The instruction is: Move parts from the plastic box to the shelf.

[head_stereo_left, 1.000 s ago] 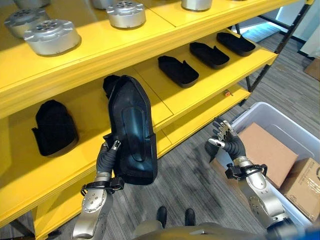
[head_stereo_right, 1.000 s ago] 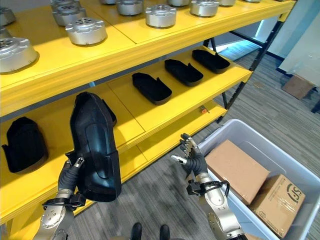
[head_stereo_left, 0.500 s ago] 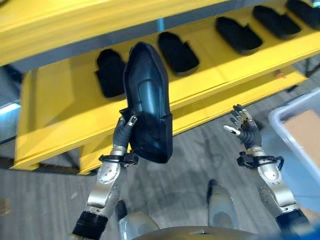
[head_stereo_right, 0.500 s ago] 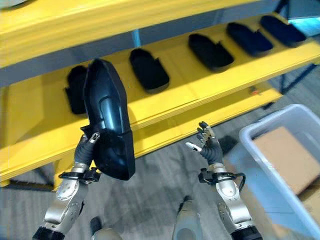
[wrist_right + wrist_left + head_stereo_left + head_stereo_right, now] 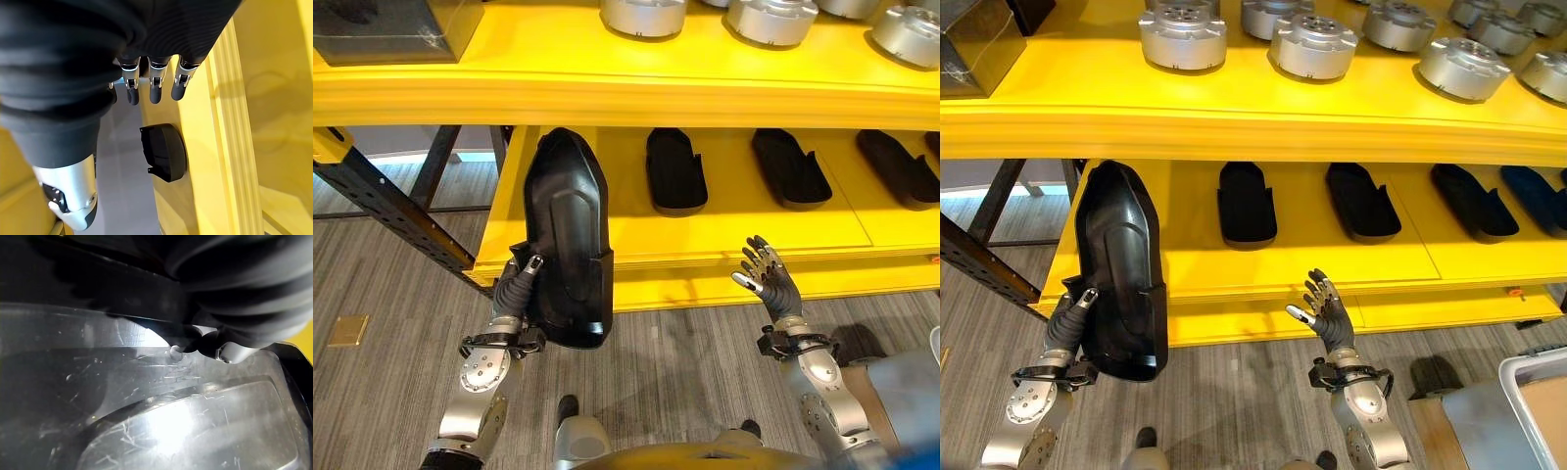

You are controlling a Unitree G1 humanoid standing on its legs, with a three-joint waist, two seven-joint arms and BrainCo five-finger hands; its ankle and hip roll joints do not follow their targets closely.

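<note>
Left eye view: left hand (image 5: 517, 291) curled round the left edge of a long glossy black moulded plastic part (image 5: 566, 250), held upright, bottom end just above and beside the wrist, top end up at the yellow shelf's middle tier. Left wrist view is right up against the scratched shiny face of the part, so the grip itself is hard to read there; thumb shows on the near face in the eye views. Right hand (image 5: 766, 281) raised, palm inward, fingers spread and relaxed, holding nothing, well apart from the part. Corner of the grey plastic box (image 5: 1540, 370) low beyond the right arm.

Past the left hand: yellow metal shelf (image 5: 724, 240), middle tier, with a bare stretch directly behind the held part. Further along toward the right hand, matching flat black moulded parts (image 5: 674, 169) lie in a row. Top tier beyond: round silver machined metal discs (image 5: 1181, 36).

Risks, judged: the part is tall and gripped only at the left side, so it could tip or slip out as it is lowered flat. The top end sits close under the upper tier's front edge and may knock it going in. Set down too near the tier's lip, it could slide off onto the floor.
</note>
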